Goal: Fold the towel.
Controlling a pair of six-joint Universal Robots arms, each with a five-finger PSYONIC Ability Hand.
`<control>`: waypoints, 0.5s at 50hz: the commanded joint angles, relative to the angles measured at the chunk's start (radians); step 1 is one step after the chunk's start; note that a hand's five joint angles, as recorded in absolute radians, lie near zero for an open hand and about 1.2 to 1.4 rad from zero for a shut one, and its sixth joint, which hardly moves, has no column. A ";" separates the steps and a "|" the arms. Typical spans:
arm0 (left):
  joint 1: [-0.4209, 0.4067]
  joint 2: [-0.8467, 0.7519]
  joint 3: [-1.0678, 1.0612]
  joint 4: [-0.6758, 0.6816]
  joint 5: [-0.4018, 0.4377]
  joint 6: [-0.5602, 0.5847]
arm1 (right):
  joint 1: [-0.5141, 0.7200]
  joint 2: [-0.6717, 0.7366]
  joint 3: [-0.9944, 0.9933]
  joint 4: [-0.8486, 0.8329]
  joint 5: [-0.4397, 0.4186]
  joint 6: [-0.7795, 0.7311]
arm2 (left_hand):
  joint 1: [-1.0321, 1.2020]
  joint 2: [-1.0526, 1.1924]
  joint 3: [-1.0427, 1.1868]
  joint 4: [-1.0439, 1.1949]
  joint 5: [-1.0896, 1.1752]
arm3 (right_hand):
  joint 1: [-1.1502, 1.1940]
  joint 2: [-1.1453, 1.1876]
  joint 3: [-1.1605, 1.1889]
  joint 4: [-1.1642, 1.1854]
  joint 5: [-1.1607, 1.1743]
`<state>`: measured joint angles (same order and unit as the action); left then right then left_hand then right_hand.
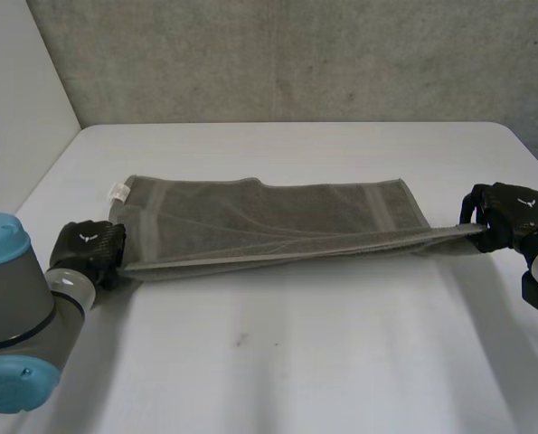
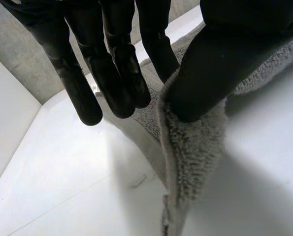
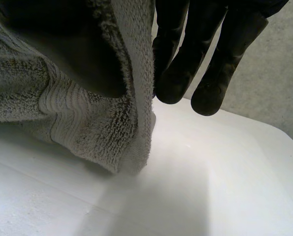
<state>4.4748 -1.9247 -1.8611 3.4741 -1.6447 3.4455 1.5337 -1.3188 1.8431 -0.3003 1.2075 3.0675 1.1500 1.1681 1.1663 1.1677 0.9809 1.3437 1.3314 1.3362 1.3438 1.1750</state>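
Note:
A grey towel [image 1: 269,221] lies stretched sideways across the white table [image 1: 296,362], folded along its length. My left hand [image 1: 88,246] holds its left near corner. In the left wrist view the thumb [image 2: 220,64] presses the fluffy edge of the towel [image 2: 190,152] against the fingers [image 2: 112,78]. My right hand [image 1: 508,212] grips the right near corner, lifted slightly off the table. In the right wrist view the towel [image 3: 87,108] hangs bunched from the palm beside the fingers [image 3: 185,64], with the thumb lying over the cloth.
A small white label [image 1: 117,191] sticks out at the towel's far left corner. A grey wall [image 1: 296,54] runs behind the table. Bare tabletop lies in front of the towel and behind it.

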 commanded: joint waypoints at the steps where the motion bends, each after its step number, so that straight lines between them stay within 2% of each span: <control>1: 0.004 0.036 -0.003 -0.053 0.011 0.000 | 0.005 -0.004 -0.019 0.010 0.001 -0.032 | 0.246 0.228 0.230 0.229 0.241 | 0.053 0.065 0.060 0.052 0.047; 6: 0.018 0.087 -0.024 -0.106 0.040 0.018 | 0.014 -0.037 -0.036 0.073 0.003 -0.107 | 0.246 0.228 0.230 0.229 0.241 | 0.053 0.065 0.060 0.052 0.047; 8: 0.035 0.180 -0.046 -0.164 0.069 0.058 | 0.013 -0.080 -0.060 0.183 0.001 -0.195 | 0.246 0.228 0.230 0.229 0.241 | 0.053 0.065 0.060 0.052 0.047; 9: 0.035 0.181 -0.046 -0.164 0.069 0.058 | 0.013 -0.080 -0.061 0.184 0.001 -0.196 | 0.246 0.228 0.230 0.229 0.241 | 0.053 0.065 0.060 0.052 0.047; 11: 0.055 0.284 -0.070 -0.231 0.107 0.124 | 0.009 -0.100 -0.091 0.307 0.001 -0.300 | 0.246 0.228 0.230 0.229 0.241 | 0.053 0.065 0.060 0.052 0.047; 12: 0.055 0.285 -0.070 -0.231 0.108 0.124 | 0.009 -0.100 -0.091 0.308 0.001 -0.300 | 0.246 0.228 0.230 0.229 0.241 | 0.053 0.065 0.060 0.052 0.047; 14: 0.069 0.395 -0.093 -0.298 0.135 0.197 | 0.003 -0.106 -0.102 0.369 0.003 -0.351 | 0.246 0.228 0.230 0.229 0.241 | 0.053 0.065 0.060 0.052 0.047; 16: 0.076 0.453 -0.105 -0.337 0.141 0.234 | 0.000 -0.123 -0.111 0.476 0.003 -0.439 | 0.246 0.228 0.230 0.229 0.241 | 0.053 0.065 0.060 0.052 0.047; 17: 0.076 0.454 -0.106 -0.337 0.141 0.235 | 0.000 -0.123 -0.111 0.477 0.003 -0.440 | 0.246 0.228 0.230 0.229 0.241 | 0.053 0.065 0.060 0.052 0.047; 19: 0.086 0.544 -0.112 -0.416 0.144 0.300 | -0.001 -0.155 -0.107 0.582 0.003 -0.510 | 0.246 0.228 0.230 0.229 0.241 | 0.053 0.065 0.060 0.052 0.047; 25: 0.084 0.650 -0.106 -0.556 0.148 0.376 | -0.003 -0.223 -0.091 0.699 -0.013 -0.570 | 0.246 0.228 0.230 0.229 0.241 | 0.053 0.065 0.060 0.052 0.047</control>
<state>4.5598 -1.3646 -1.9720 3.0346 -1.4976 3.7558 1.5320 -1.4877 1.7381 0.3010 1.2061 2.5476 1.1907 1.2173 1.2162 1.2175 1.0281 1.3437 1.3314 1.3362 1.3438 1.1752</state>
